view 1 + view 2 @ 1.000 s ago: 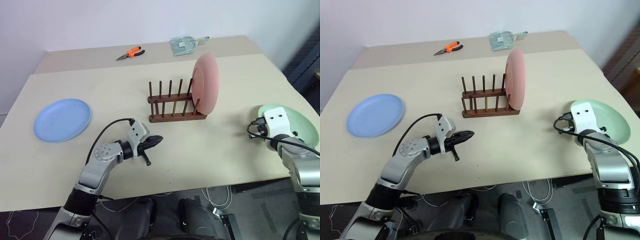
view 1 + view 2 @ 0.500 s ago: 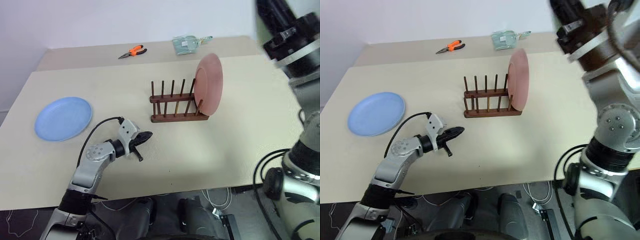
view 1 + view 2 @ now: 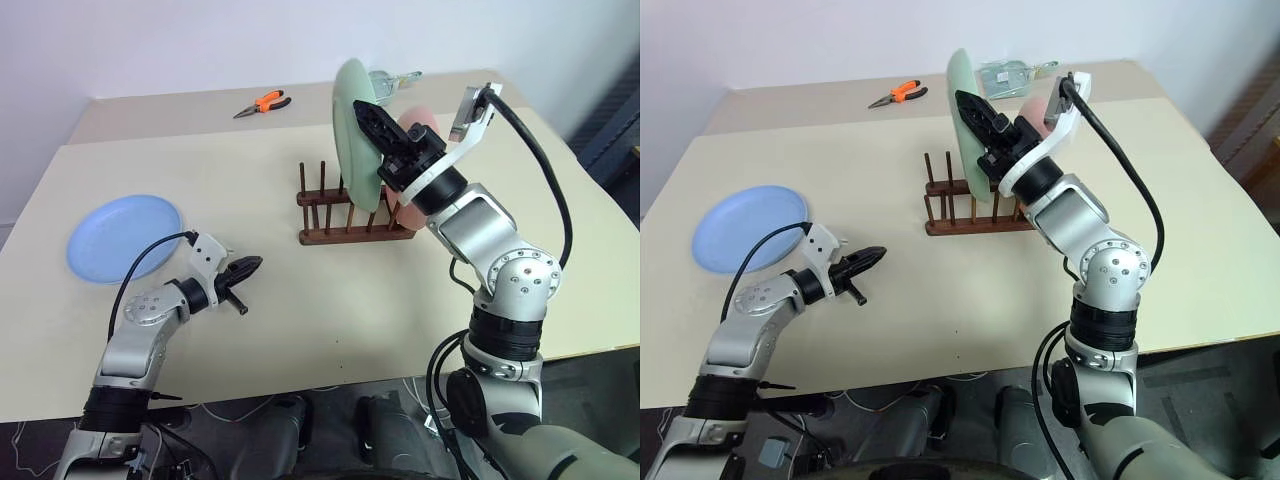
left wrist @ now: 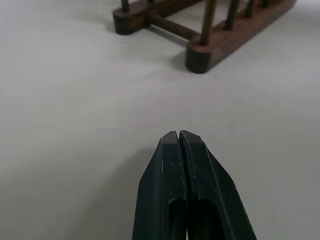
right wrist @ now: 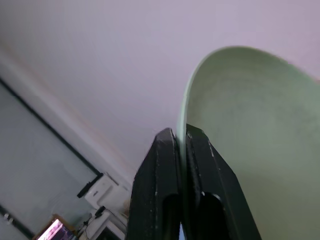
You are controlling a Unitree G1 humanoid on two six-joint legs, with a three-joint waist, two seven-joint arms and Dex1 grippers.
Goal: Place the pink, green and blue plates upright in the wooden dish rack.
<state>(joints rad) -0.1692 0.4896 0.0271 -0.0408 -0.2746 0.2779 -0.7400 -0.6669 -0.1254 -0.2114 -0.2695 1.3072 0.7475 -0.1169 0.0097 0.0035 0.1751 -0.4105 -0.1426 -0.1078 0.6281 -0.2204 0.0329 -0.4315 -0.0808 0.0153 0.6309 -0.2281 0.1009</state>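
The green plate (image 3: 353, 130) hangs on edge above the wooden dish rack (image 3: 340, 228), my right gripper (image 3: 372, 118) shut on its rim. In the right wrist view the fingertips (image 5: 167, 137) pinch the green plate's edge (image 5: 250, 125). The pink plate (image 3: 411, 124) stands upright at the rack's right end, mostly hidden behind my right arm. Flat on the table at the far left lies the blue plate (image 3: 125, 237). My left gripper (image 3: 250, 266) is shut and empty, low over the table between the blue plate and the rack (image 4: 210, 35).
Orange-handled pliers (image 3: 262, 103) and a clear packet (image 3: 1005, 75) lie at the back of the table. The table's front edge runs close below my left arm.
My right arm has lifted the green plate off the table at the right and swung it up and left over the rack, turning it on edge. My left gripper has drawn left, away from the rack.
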